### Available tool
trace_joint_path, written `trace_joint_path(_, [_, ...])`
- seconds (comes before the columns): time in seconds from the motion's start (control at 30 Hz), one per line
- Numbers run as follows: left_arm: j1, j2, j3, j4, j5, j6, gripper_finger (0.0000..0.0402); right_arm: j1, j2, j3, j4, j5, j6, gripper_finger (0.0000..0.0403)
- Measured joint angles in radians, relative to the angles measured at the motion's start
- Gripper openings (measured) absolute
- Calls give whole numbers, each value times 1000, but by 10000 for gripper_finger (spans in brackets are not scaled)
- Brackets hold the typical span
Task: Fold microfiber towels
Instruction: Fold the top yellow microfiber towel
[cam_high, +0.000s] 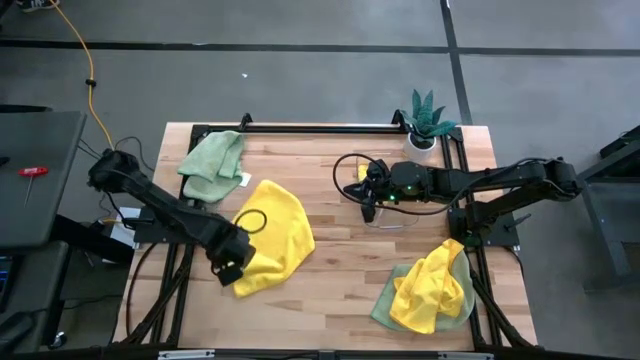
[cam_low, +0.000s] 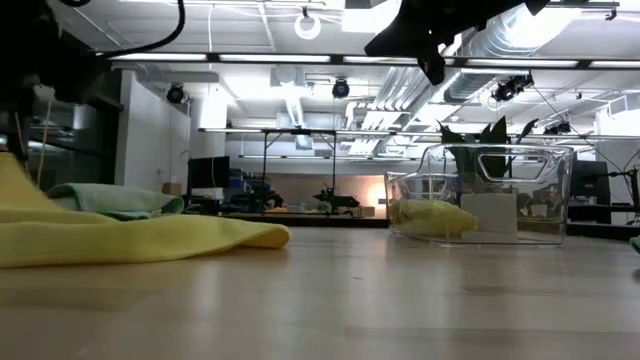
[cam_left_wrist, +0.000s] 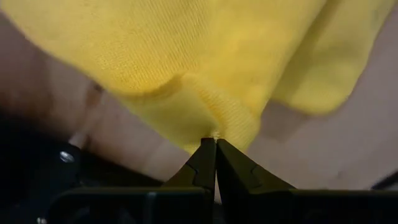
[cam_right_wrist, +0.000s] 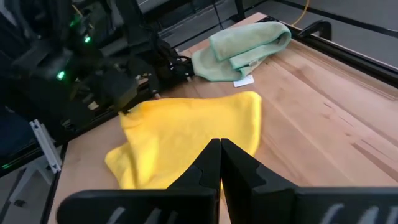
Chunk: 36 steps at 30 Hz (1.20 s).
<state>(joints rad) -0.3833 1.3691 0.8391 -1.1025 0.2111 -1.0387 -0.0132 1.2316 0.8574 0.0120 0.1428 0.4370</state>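
A bright yellow towel (cam_high: 272, 235) lies spread and partly doubled over on the wooden table (cam_high: 330, 290), left of its middle. My left gripper (cam_high: 228, 268) stands at the towel's near left corner, shut on it. My right gripper (cam_high: 368, 205) hangs above the table's far middle, shut and holding nothing. A folded sage green towel (cam_high: 212, 160) rests at the far left. In the low view the yellow towel (cam_low: 130, 240) lies flat along the tabletop. My left gripper pinches a corner of the yellow towel (cam_left_wrist: 214, 129) between its two fingertips. The fingers come from above and point steeply down. That corner (cam_right_wrist: 127, 118) is drawn up a little to the gripper, while the rest of the towel lies slack on the table.
A clear plastic bin (cam_low: 480, 195) with a yellow cloth (cam_low: 430, 215) inside stands below my right gripper. A loose heap of yellow and green towels (cam_high: 430, 290) lies at the near right. A small potted plant (cam_high: 428, 118) stands at the far right corner.
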Motion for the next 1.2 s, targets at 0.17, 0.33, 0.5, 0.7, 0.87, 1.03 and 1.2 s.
trace_joint_path(0.17, [-53,45,0,-1,56,83,12,0,0,0,-2,8,0,0])
trace_joint_path(0.33, [-64,21,0,-4,61,139,52,0,0,0,-11,10,9,0])
trace_joint_path(0.5, [-53,-60,8,-14,118,200,109,0,0,0,-16,10,10,0])
trace_joint_path(0.7, [1,-165,71,-19,37,205,162,0,0,0,-16,10,8,0])
trace_joint_path(0.87, [98,-143,77,-12,-1,284,174,0,0,0,-16,11,8,0])
trace_joint_path(1.03, [204,-15,77,5,80,457,173,0,0,0,-16,12,8,0])
trace_joint_path(1.2, [274,126,77,-4,178,557,174,0,0,0,-16,12,11,0])
